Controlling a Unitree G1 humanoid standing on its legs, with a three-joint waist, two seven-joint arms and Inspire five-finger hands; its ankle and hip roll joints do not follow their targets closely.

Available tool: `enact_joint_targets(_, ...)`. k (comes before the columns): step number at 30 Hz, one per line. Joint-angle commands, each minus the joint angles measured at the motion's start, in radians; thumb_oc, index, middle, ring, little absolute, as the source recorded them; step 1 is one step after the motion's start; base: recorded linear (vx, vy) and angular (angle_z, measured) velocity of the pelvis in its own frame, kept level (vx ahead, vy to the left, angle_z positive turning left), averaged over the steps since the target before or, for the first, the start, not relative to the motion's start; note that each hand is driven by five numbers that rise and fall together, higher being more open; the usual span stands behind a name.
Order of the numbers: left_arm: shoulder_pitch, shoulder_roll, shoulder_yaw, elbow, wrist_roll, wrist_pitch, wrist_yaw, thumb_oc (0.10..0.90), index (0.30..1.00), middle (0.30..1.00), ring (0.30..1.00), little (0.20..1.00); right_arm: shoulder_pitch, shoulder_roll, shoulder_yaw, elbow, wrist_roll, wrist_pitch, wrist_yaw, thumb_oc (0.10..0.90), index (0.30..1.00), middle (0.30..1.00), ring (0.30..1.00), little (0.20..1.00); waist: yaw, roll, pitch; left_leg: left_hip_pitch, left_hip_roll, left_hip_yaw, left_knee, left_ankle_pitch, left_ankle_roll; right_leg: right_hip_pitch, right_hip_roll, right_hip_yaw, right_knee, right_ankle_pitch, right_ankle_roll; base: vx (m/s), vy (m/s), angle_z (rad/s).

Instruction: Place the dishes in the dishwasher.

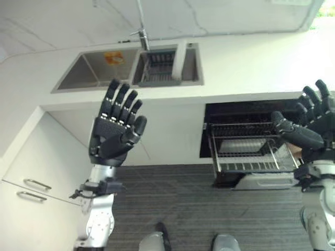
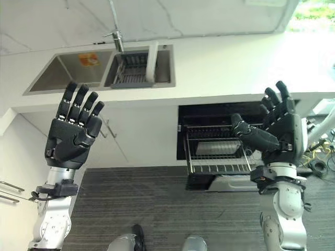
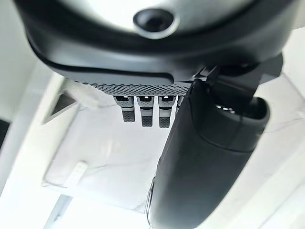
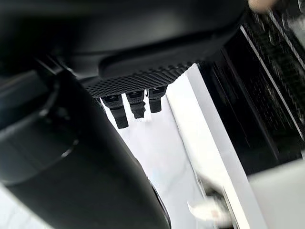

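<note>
Risk first: both hands are raised in the air, well apart from any dish, so a long reach is needed and a misjudged approach is likely. The dishes look to be in the rack insert [image 2: 133,70] in the right basin of the sink [image 2: 63,73], at the back edge of the tabletop [image 2: 225,63] — what exactly is stacked there cannot be made out. The faucet [image 2: 116,34] stands just behind that basin; it could be clipped by fingers on the way in. A white item [image 2: 152,60] stands at the right end of the rack insert and could be knocked over.

The dishwasher [image 2: 209,112] is open below the tabletop's front edge, lower rack [image 2: 217,154] pulled out. A dish carried down from the sink has to be passed over the tabletop's front edge; a bump there, or a weak pinch on a wet dish, would mean a drop onto the floor [image 2: 157,204].

Left hand [image 1: 116,128]: fingers straight and spread, palm towards the camera, nothing held or touched. Right hand [image 2: 277,128]: likewise spread, thumb out, empty — hung in front of the dishwasher opening, not touching the rack.
</note>
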Motion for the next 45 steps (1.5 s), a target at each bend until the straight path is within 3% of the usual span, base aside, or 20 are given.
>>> enact_joint_targets(1, -0.03, 0.077, 0.06, -0.159, 0.085, -0.082, -0.036, 0.8, 0.9, 0.9, 0.9, 0.9, -0.079, -0.027, -0.027, -0.097, 0.011, -0.113, -0.01, 0.8, 0.9, 0.9, 0.9, 0.9, -0.008, 0.004, -0.084, -0.012, 0.028, -0.101, -0.014, -0.102, -0.046, 0.137, 0.071, -0.054, -0.076, 0.086, 0.018, 0.2, 0.272, 0.16)
enact_joint_targets(4, -0.06, 0.097, 0.05, -0.155, 0.127, -0.062, -0.047, 0.8, 0.9, 0.9, 0.9, 0.9, -0.058, 0.003, -0.026, -0.094, -0.026, -0.11, -0.013, 0.8, 0.9, 0.9, 0.9, 0.9, -0.015, 0.015, -0.081, 0.016, -0.012, -0.122, -0.014, -0.128, -0.006, 0.12, 0.074, -0.051, 0.058, 0.191, 0.011, 0.22, 0.305, 0.27)
enact_joint_targets(8, -0.069, 0.096, 0.038, -0.168, 0.209, -0.054, -0.009, 0.8, 0.9, 0.9, 0.9, 0.9, -0.05, 0.02, -0.002, -0.08, -0.034, -0.121, -0.006, 0.8, 0.9, 0.9, 0.9, 0.9, -0.018, 0.028, -0.07, 0.046, -0.037, -0.128, -0.014, -0.148, 0.022, 0.036, 0.088, -0.045, 0.31, 0.214, -0.01, 0.17, 0.234, 0.35)
enact_joint_targets(9, -0.074, 0.102, 0.033, -0.169, 0.209, -0.051, 0.0, 0.8, 0.9, 0.9, 0.9, 0.9, -0.054, 0.017, 0.002, -0.079, -0.034, -0.118, -0.011, 0.8, 0.9, 0.9, 0.9, 0.9, -0.021, 0.024, -0.068, 0.044, -0.044, -0.13, -0.014, -0.146, 0.022, 0.019, 0.123, -0.038, 0.287, 0.181, -0.017, 0.23, 0.056, -0.18)
enact_joint_targets(10, -0.084, 0.115, 0.03, -0.167, 0.183, -0.028, 0.003, 0.8, 0.9, 0.9, 0.9, 0.9, -0.059, 0.005, -0.004, -0.075, -0.045, -0.097, -0.026, 0.8, 0.9, 0.9, 0.9, 0.9, -0.031, 0.009, -0.07, 0.043, -0.069, -0.144, -0.014, -0.142, 0.022, 0.002, 0.21, -0.048, 0.18, 0.129, -0.026, 0.24, -0.033, -0.25)
enact_joint_targets(13, -0.081, 0.125, 0.046, -0.155, 0.141, -0.016, -0.018, 0.8, 0.9, 0.9, 0.9, 0.9, -0.05, -0.018, -0.031, -0.06, 0.002, -0.114, -0.02, 0.8, 0.9, 0.9, 0.9, 0.9, -0.056, -0.003, -0.056, 0.073, -0.068, -0.139, -0.014, -0.165, 0.006, -0.032, 0.199, -0.093, -0.076, 0.125, -0.036, 0.24, -0.147, -0.12)
enact_joint_targets(14, -0.079, 0.124, 0.048, -0.154, 0.142, -0.018, -0.019, 0.8, 0.9, 0.9, 0.9, 0.9, -0.047, -0.021, -0.036, -0.059, 0.011, -0.118, -0.017, 0.8, 0.9, 0.9, 0.9, 0.9, -0.061, -0.007, -0.053, 0.078, -0.069, -0.136, -0.014, -0.17, 0.004, -0.045, 0.192, -0.089, -0.076, 0.119, -0.035, 0.25, -0.256, -0.05)
enact_joint_targets(15, -0.068, 0.12, 0.053, -0.153, 0.143, -0.02, -0.021, 0.8, 0.9, 0.9, 0.9, 0.9, -0.026, -0.021, -0.052, -0.054, 0.029, -0.123, 0.013, 0.8, 0.9, 0.9, 0.9, 0.9, -0.096, -0.03, -0.047, 0.116, -0.092, -0.127, -0.014, -0.212, 0.002, -0.164, 0.142, -0.029, -0.076, 0.153, -0.014, 0.28, -0.277, -0.12)
enact_joint_targets(17, -0.065, 0.113, 0.046, -0.158, 0.151, -0.016, -0.019, 0.8, 0.9, 0.9, 0.9, 0.9, -0.025, -0.015, -0.041, -0.059, 0.03, -0.119, 0.02, 0.8, 0.9, 0.9, 0.9, 0.9, -0.11, -0.032, -0.047, 0.142, -0.097, -0.127, -0.014, -0.235, 0.008, -0.213, 0.132, -0.015, -0.076, 0.176, -0.006, 0.29, -0.282, 0.18)
enact_joint_targets(22, -0.056, 0.104, 0.038, -0.165, 0.123, 0.0, -0.015, 0.8, 0.9, 0.9, 0.9, 0.9, -0.041, -0.003, -0.018, -0.052, 0.011, -0.101, 0.011, 0.8, 0.9, 0.9, 0.9, 0.9, -0.113, -0.031, -0.076, 0.176, -0.096, -0.124, -0.014, -0.268, 0.016, -0.199, 0.149, 0.003, -0.076, 0.14, -0.007, 0.27, -0.292, 0.03)
enact_joint_targets(26, -0.06, 0.086, 0.03, -0.175, 0.08, 0.014, -0.033, 0.8, 0.9, 0.9, 0.9, 0.9, -0.072, -0.016, -0.004, -0.047, 0.024, -0.052, 0.02, 0.8, 0.9, 0.9, 0.9, 0.9, -0.11, -0.027, -0.096, 0.23, -0.079, -0.115, -0.014, -0.27, -0.007, -0.162, 0.171, -0.006, -0.076, 0.102, -0.042, 0.25, -0.264, 0.2)
enact_joint_targets(28, -0.064, 0.078, 0.022, -0.174, 0.07, 0.017, -0.039, 0.8, 0.9, 0.9, 0.9, 0.9, -0.077, -0.025, -0.006, -0.049, 0.008, -0.051, 0.018, 0.8, 0.9, 0.9, 0.9, 0.9, -0.111, -0.027, -0.099, 0.258, -0.07, -0.101, -0.014, -0.247, -0.022, -0.148, 0.172, -0.014, -0.076, 0.092, -0.057, 0.15, -0.147, 0.07)
enact_joint_targets(29, -0.064, 0.072, 0.02, -0.174, 0.067, 0.018, -0.044, 0.8, 0.9, 0.9, 0.9, 0.9, -0.077, -0.029, -0.007, -0.05, 0.004, -0.05, 0.02, 0.8, 0.9, 0.9, 0.9, 0.9, -0.11, -0.028, -0.099, 0.278, -0.063, -0.088, -0.014, -0.203, -0.035, -0.137, 0.174, -0.017, -0.076, 0.083, -0.068, 0.16, -0.154, 0.15)
enact_joint_targets(30, -0.062, 0.065, 0.016, -0.176, 0.064, 0.022, -0.051, 0.8, 0.9, 0.9, 0.9, 0.9, -0.075, -0.032, -0.01, -0.052, -0.005, -0.048, 0.022, 0.8, 0.9, 0.9, 0.9, 0.9, -0.106, -0.033, -0.1, 0.298, -0.057, -0.063, -0.014, -0.105, -0.062, -0.117, 0.174, -0.02, -0.076, 0.069, -0.083, 0.18, -0.199, 0.12)
enact_joint_targets(31, -0.061, 0.06, 0.014, -0.178, 0.061, 0.026, -0.059, 0.8, 0.9, 0.9, 0.9, 0.9, -0.073, -0.034, -0.013, -0.053, -0.01, -0.051, 0.024, 0.8, 0.9, 0.9, 0.9, 0.9, -0.096, -0.043, -0.092, 0.282, -0.053, -0.05, 0.003, -0.038, -0.082, -0.095, 0.17, -0.021, -0.076, 0.058, -0.093, 0.16, -0.182, 0.12)
enact_joint_targets(32, -0.059, 0.056, 0.012, -0.179, 0.061, 0.029, -0.066, 0.8, 0.9, 0.9, 0.9, 0.9, -0.073, -0.036, -0.016, -0.053, -0.016, -0.055, 0.025, 0.8, 0.9, 0.9, 0.9, 0.9, -0.088, -0.049, -0.085, 0.25, -0.045, -0.042, 0.031, -0.017, -0.088, -0.079, 0.166, -0.021, -0.076, 0.053, -0.097, 0.12, -0.123, 0.09)
enact_joint_targets(35, -0.044, 0.048, 0.017, -0.18, 0.058, 0.024, -0.083, 0.8, 0.9, 0.9, 0.9, 0.9, -0.079, -0.042, -0.026, -0.047, -0.027, -0.042, 0.03, 0.8, 0.9, 0.9, 0.9, 0.9, -0.076, -0.052, -0.073, 0.192, -0.036, -0.023, 0.009, -0.035, -0.077, -0.058, 0.155, -0.005, -0.076, 0.038, -0.09, 0.13, 0.031, 0.03)
enact_joint_targets(38, -0.019, 0.055, 0.033, -0.176, 0.047, -0.001, -0.077, 0.8, 0.9, 0.9, 0.9, 0.9, -0.102, -0.06, -0.014, -0.031, -0.003, -0.017, 0.055, 0.8, 0.9, 0.9, 0.9, 0.9, -0.067, -0.023, -0.068, 0.129, -0.008, -0.043, -0.014, -0.105, -0.069, -0.055, 0.17, 0.013, -0.076, 0.021, -0.074, 0.13, 0.17, -0.1)
enact_joint_targets(42, 0.001, 0.049, 0.045, -0.17, 0.035, -0.007, -0.073, 0.8, 0.9, 0.9, 0.9, 0.9, -0.103, -0.073, -0.011, -0.031, 0.011, -0.008, 0.057, 0.8, 0.9, 0.9, 0.9, 0.9, -0.044, 0.001, -0.074, 0.036, 0.014, -0.126, -0.014, -0.097, -0.094, -0.033, 0.187, 0.037, -0.076, -0.015, -0.065, 0.22, 0.199, -0.36)
enact_joint_targets(45, -0.003, 0.04, 0.04, -0.165, 0.048, 0.001, -0.08, 0.8, 0.9, 0.9, 0.9, 0.9, -0.096, -0.076, -0.015, -0.044, 0.015, 0.0, 0.053, 0.8, 0.9, 0.9, 0.9, 0.9, -0.043, 0.001, -0.083, 0.036, 0.019, -0.128, -0.014, -0.112, -0.094, -0.022, 0.167, 0.029, -0.076, -0.027, -0.054, 0.22, 0.206, -0.24)
